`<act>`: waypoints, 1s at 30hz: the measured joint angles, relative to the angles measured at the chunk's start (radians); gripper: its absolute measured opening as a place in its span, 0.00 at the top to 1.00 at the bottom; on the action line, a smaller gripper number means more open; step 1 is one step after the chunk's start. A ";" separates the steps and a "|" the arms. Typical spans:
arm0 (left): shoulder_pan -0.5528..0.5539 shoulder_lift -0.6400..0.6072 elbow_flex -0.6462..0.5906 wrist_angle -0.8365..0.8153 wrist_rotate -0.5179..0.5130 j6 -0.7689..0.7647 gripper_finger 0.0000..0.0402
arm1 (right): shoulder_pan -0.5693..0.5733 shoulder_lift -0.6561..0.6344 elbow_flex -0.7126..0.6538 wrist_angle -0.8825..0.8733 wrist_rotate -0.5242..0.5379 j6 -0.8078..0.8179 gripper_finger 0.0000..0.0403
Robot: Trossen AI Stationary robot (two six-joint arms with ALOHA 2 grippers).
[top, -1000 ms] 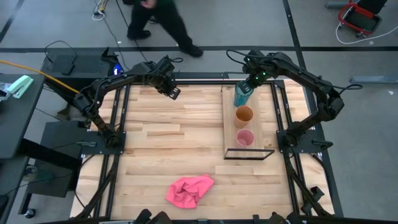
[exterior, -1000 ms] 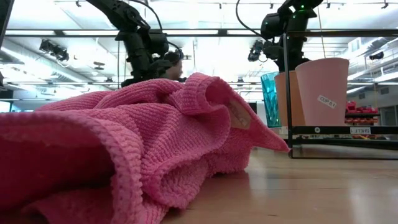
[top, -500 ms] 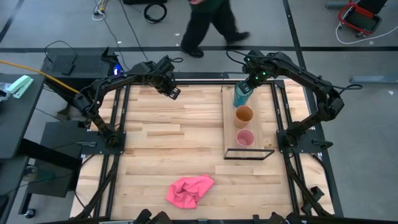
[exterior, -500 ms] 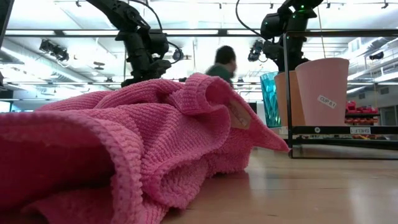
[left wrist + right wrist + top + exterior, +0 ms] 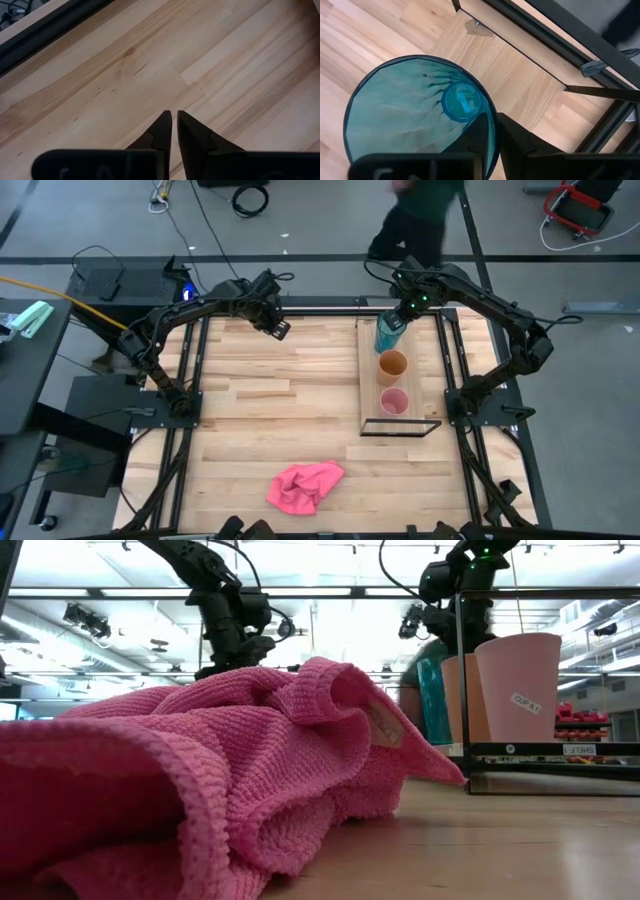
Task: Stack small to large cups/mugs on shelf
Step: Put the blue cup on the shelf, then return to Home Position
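Three cups stand in a row on the shelf (image 5: 425,380), a light board with a black wire frame on the table's right side. The teal cup (image 5: 387,333) is at the far end, the orange cup (image 5: 392,365) in the middle, and the pink cup (image 5: 394,401) nearest. In the low view the pink cup (image 5: 520,690) is in front of the orange cup (image 5: 458,690) and the teal cup (image 5: 435,700). My right gripper (image 5: 396,320) is shut on the teal cup. My left gripper (image 5: 279,329) hangs shut over bare planks near the far edge, touching nothing. My right gripper (image 5: 494,120) holds the teal cup by its rim (image 5: 489,102) from above, pointing down. One finger (image 5: 477,134) is inside the cup and the other finger (image 5: 517,132) is outside, with the wall pinched between them. The cup is upright, its base on the shelf's far end.
A crumpled pink cloth (image 5: 305,484) lies near the table's near edge and fills the foreground of the low view (image 5: 200,770). A person (image 5: 420,215) walks on the floor beyond the far edge. Bare planks (image 5: 270,395) lie between the shelf and the left arm.
Neither arm nor any cup has moved. The person beyond the table's far edge has walked from left to right and is now behind the right arm.
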 joint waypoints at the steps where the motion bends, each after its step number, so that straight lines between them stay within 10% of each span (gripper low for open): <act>1: 0.000 0.000 0.000 0.000 0.000 0.000 0.91 | 0.000 0.000 0.000 0.000 0.000 0.000 0.88; 30: 0.000 0.000 0.000 0.000 0.000 0.001 0.91 | 0.000 0.001 0.169 -0.124 0.003 0.072 0.68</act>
